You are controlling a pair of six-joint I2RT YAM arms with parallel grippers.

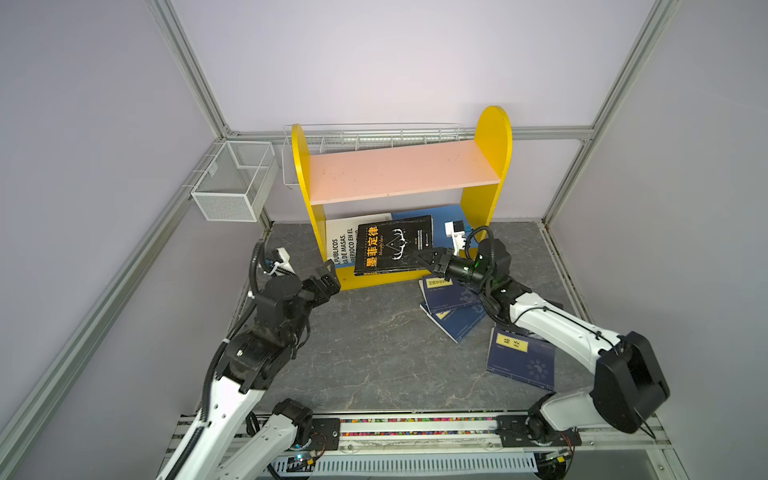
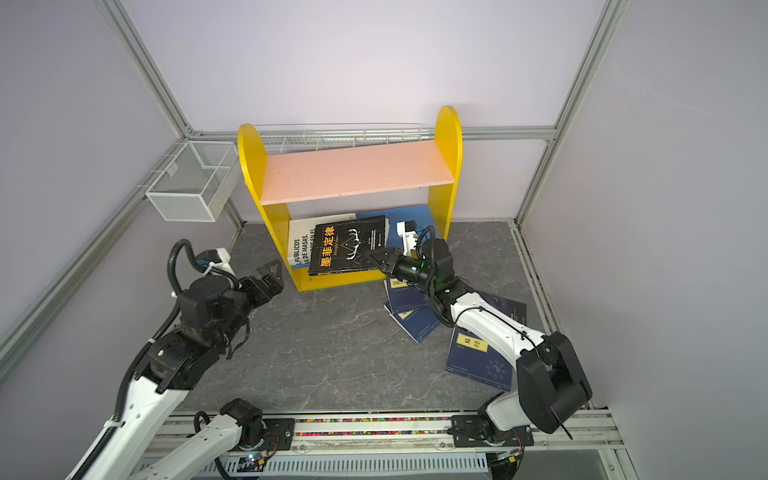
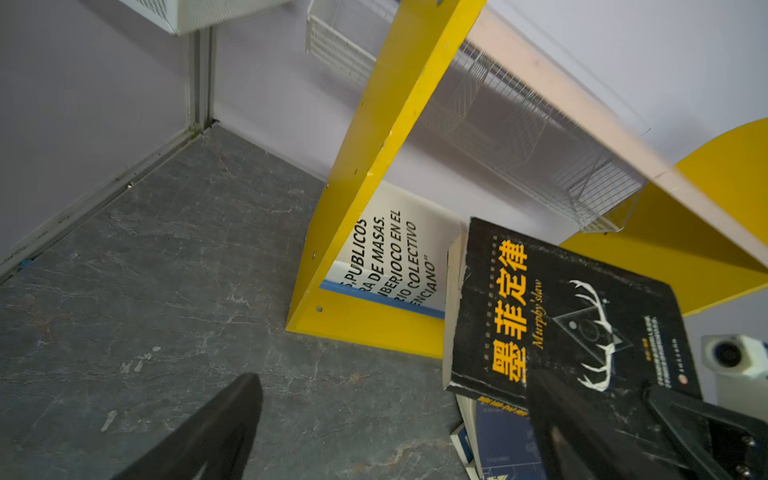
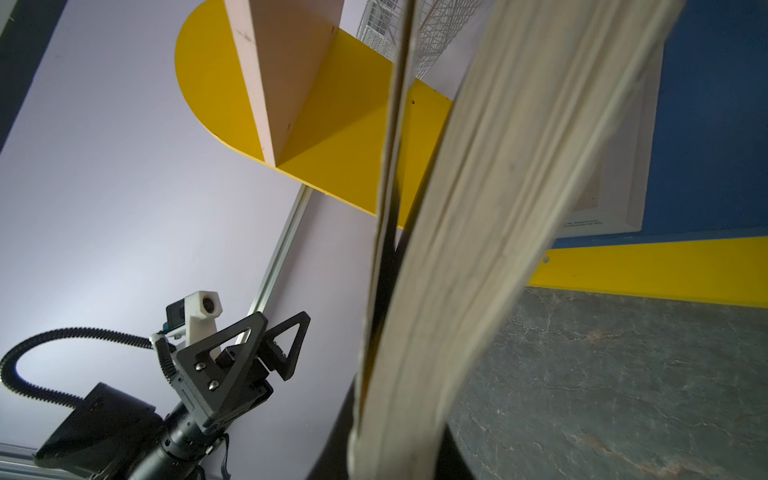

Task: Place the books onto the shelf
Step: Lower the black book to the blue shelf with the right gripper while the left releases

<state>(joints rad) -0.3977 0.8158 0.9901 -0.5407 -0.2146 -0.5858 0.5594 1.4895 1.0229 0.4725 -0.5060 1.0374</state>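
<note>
Near right, navy books [image 1: 521, 357] lie on the tabletop, not yet shelved. My left gripper [image 1: 330, 272] stands wide apart and empty beside the shelf's near left corner, lending no support. My right gripper [image 1: 422, 254] is clamped on the right edge of the black book [image 1: 392, 245], which is tilted over the shelf [image 1: 494, 141] front rail and partly above the white book [image 1: 343, 239] on the lower board. Risk noted: with one edge grip the book could pivot, splay its pages, snag the rail or slide back out.
</note>
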